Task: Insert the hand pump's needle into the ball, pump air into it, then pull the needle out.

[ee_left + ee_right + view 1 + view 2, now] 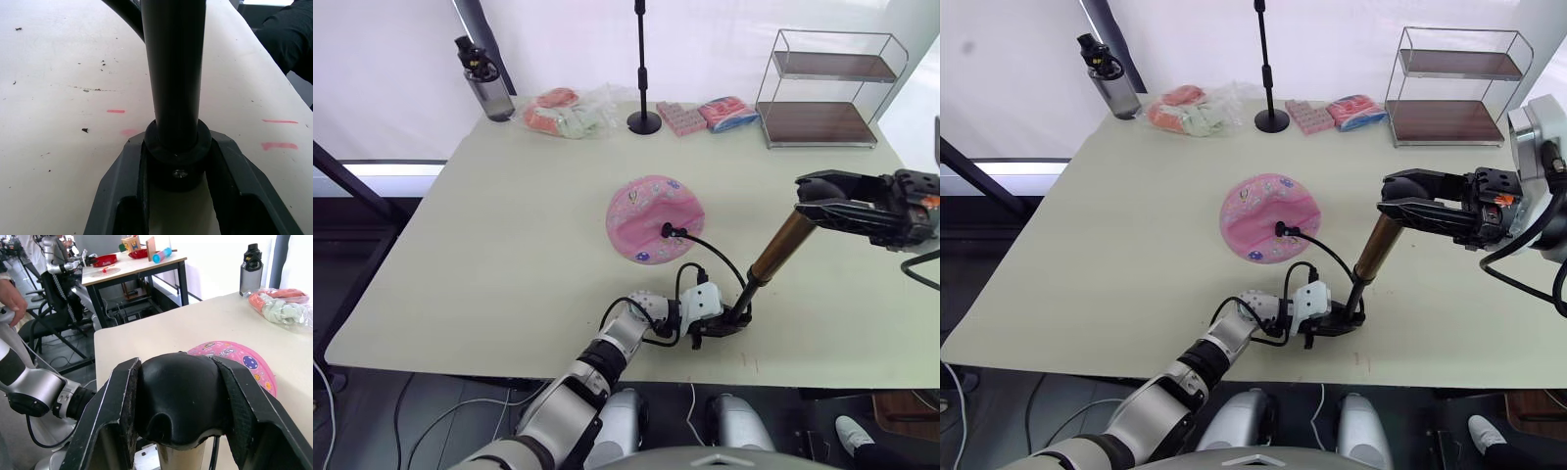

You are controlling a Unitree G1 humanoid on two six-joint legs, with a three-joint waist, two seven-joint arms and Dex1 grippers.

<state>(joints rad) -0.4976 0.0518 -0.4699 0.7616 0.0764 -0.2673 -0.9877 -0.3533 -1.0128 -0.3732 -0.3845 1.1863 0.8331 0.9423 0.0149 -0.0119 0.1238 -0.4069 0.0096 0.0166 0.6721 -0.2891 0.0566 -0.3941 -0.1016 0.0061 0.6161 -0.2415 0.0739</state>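
Head stereo pair looking down over the table, wrist cameras close along each pincer, sharing the hand pump.

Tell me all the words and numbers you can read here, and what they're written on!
There are none that can be read.
The pink ball has small coloured pictures on it, too small to read as words.
The packets at the far edge of the table carry no legible print.
The water bottle shows no readable label.
The hand pump shows no brand mark.
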